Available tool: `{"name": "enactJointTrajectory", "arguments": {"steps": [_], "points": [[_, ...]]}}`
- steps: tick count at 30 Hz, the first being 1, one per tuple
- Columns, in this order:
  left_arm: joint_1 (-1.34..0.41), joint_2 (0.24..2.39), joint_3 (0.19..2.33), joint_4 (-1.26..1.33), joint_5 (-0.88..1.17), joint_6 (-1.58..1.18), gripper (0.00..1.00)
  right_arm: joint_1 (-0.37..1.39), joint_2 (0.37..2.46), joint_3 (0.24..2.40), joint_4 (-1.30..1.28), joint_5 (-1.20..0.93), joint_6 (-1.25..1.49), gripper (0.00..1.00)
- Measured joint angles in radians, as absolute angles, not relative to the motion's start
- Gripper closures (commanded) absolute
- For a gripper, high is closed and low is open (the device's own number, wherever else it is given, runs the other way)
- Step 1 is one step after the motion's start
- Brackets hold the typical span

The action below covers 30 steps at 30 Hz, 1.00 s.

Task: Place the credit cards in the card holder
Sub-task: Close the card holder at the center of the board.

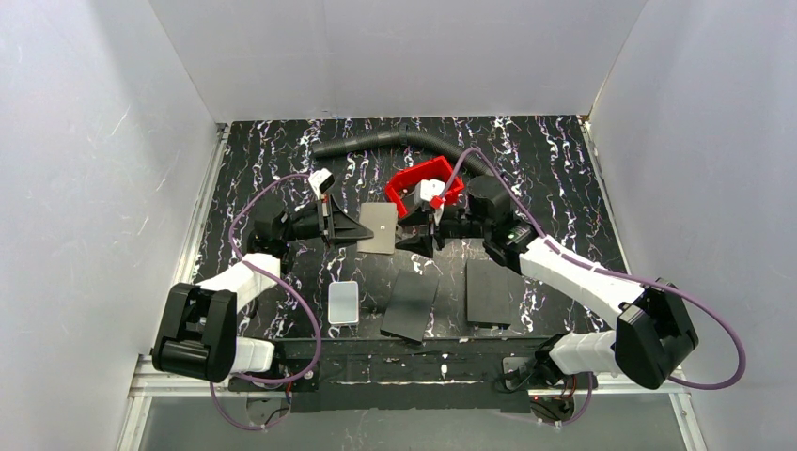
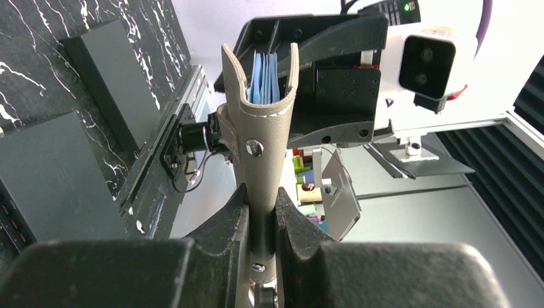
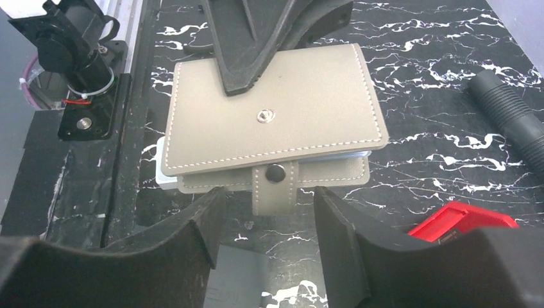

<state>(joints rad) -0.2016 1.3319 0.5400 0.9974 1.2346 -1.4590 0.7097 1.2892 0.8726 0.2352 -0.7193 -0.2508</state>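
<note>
The grey-brown card holder is held off the table, nearly folded shut. My left gripper is shut on its spine edge, and in the left wrist view the fingers clamp the holder. Pale blue-white credit cards sit inside its open mouth. My right gripper is open at the holder's other edge. In the right wrist view its fingertips stand either side of the clasp tab without touching it. A pale card edge shows between the holder's flaps.
A red tray and a black hose lie behind the grippers. Two flat black panels and a white rounded box lie on the marbled table near the front edge.
</note>
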Motion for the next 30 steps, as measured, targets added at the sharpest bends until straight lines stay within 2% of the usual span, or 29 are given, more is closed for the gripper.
{"name": "enactJointTrajectory", "arguments": {"steps": [8, 14, 22, 30], "points": [[-0.199, 1.332, 0.54, 0.995, 1.203, -1.477, 1.0, 0.741, 1.287, 0.864, 0.24, -0.634, -0.263, 0.58], [-0.2, 1.335, 0.538, 0.994, 1.197, -1.477, 1.0, 0.747, 1.237, 0.788, 0.342, -0.569, -0.225, 0.72], [-0.212, 1.353, 0.528, 0.956, 1.186, -1.413, 1.0, 0.749, 1.176, 0.71, 0.451, -0.509, -0.163, 0.73], [-0.212, 1.366, 0.521, 0.744, 1.133, -1.164, 1.0, 0.748, 1.279, 0.723, 0.437, -0.548, -0.189, 0.79]]}}
